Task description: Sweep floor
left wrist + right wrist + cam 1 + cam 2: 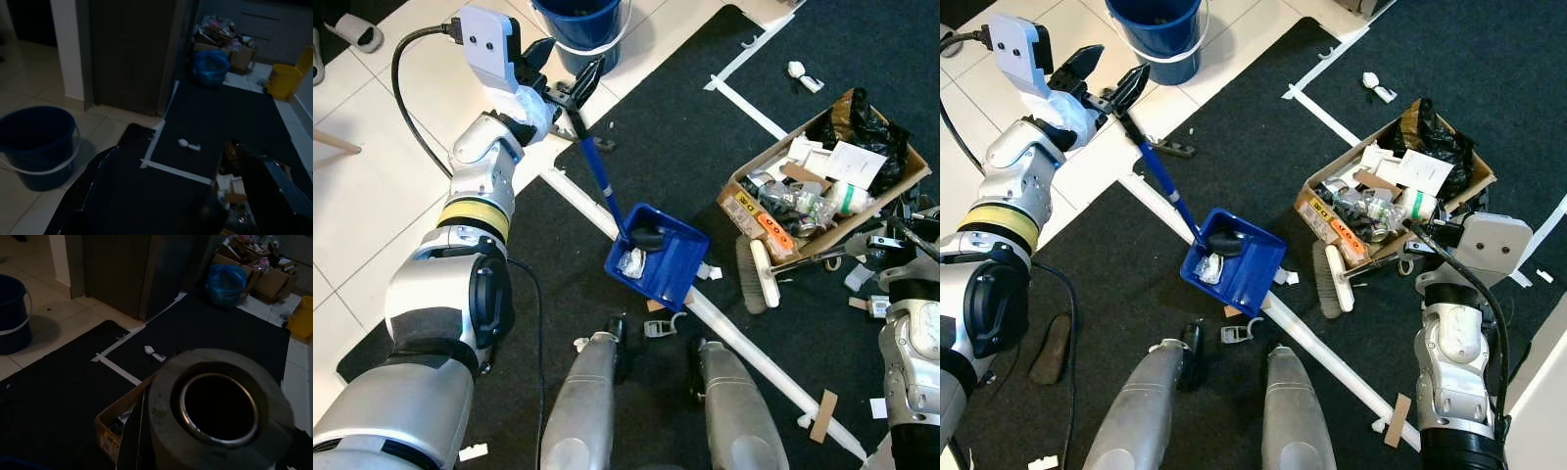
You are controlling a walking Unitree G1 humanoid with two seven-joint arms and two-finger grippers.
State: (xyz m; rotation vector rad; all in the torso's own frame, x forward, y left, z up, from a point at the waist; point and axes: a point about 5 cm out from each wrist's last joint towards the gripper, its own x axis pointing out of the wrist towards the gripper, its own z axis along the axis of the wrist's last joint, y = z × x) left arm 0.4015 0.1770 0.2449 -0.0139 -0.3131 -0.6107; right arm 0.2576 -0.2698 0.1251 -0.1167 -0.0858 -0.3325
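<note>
Left eye view: the left gripper (570,86) grips the top of a dustpan's blue handle (600,176) over the seam of tile floor (372,186) and black mat (705,157).

From the left: the silver left arm reaches forward, its fingers (587,78) closed on the handle's upper end just before a blue bucket (578,24) on the tiles. The handle slants down to the blue dustpan (661,257), which rests on the mat across a white tape line (744,348) and holds a dark lump and a crumpled wrapper. Just right of the pan a brush (762,276) lies by a cardboard box (822,186) full of litter. At far right sits the right arm (1454,362); whether its fingers are open or closed cannot be told.
</note>
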